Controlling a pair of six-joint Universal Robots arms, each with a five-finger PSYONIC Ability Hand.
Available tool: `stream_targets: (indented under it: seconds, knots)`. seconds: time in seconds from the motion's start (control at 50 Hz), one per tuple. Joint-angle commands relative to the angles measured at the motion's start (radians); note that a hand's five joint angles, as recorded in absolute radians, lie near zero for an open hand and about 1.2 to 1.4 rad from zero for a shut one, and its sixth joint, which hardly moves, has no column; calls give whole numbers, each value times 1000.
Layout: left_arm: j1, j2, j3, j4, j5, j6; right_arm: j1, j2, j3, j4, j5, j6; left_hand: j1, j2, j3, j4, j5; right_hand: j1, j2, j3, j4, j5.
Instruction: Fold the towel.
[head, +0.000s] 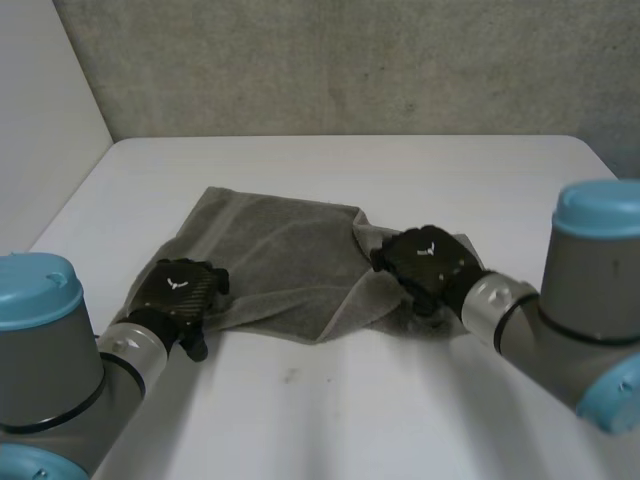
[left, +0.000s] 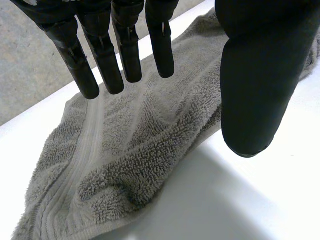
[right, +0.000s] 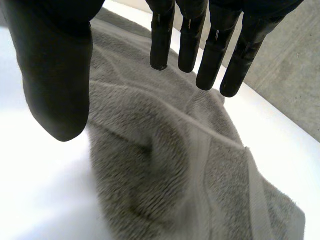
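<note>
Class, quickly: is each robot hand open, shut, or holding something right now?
Left hand: open, fingers straight over the towel's left end.
Right hand: open, fingers straight over its right end.

Dim, soft, even light; soft shadows on the white table (right: 35, 200)

The white table (head: 420, 175) lies bare across the upper middle of the head view, between the grey towel (head: 280, 255) and the concrete wall (head: 350, 60) closing off its far edge. It is bare again at lower centre, in front of the towel. The left hand (head: 180, 290) blocks the towel's lower-left corner and the right hand (head: 430, 258) its rumpled right edge, both with fingers straight. The left arm (head: 55, 350) and right arm (head: 585, 300) fill the lower corners.
</note>
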Motion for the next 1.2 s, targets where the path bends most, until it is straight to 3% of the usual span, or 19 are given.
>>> stream_targets:
  seconds: [0.02, 0.24, 0.52, 1.08, 1.2]
  knots:
    - [17, 17, -37, 1, 4, 2, -3, 166, -315, 206, -9, -5, 52, 54, 54, 54, 59, -40, -55, -43, -44, -7]
    - [33, 20, -59, 9, 4, 2, -4, 436, -738, 447, -49, -4, 46, 48, 48, 48, 53, -14, -29, -17, -18, 20]
    - [36, 32, -70, 9, 6, 2, -23, 703, -1157, 621, -55, -5, 43, 46, 45, 45, 50, -2, -17, -5, -6, 31]
    - [53, 35, -73, 12, 6, 2, -142, 732, -1164, 629, -75, -56, 25, 28, 28, 28, 32, 109, 94, 106, 105, 143]
    - [54, 33, -73, 12, 6, 2, -141, 732, -1132, 629, -77, -61, 22, 25, 25, 25, 29, 288, 273, 285, 284, 321]
